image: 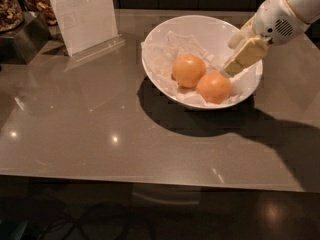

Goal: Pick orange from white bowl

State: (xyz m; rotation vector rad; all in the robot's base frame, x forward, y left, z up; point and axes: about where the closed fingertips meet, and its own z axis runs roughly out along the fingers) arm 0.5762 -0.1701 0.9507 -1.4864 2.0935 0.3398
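The white bowl [155, 69], lined with crumpled white paper, stands on the grey table and holds two oranges. The orange [214, 87], deeper and more even in colour, lies at the front right of the bowl. Its twin [188, 70], with a paler top, lies just left of it, and the two touch. My gripper [230, 57] reaches in over the bowl's right rim. It is open and empty, and its lower fingertip [229, 68] hangs just above and to the right of the orange.
A clear acrylic sign holder [82, 15] with a white sheet stands at the back left. A jar of nuts [9, 6] sits on a metal stand at the far left. The table's front edge [150, 180] runs across the bottom.
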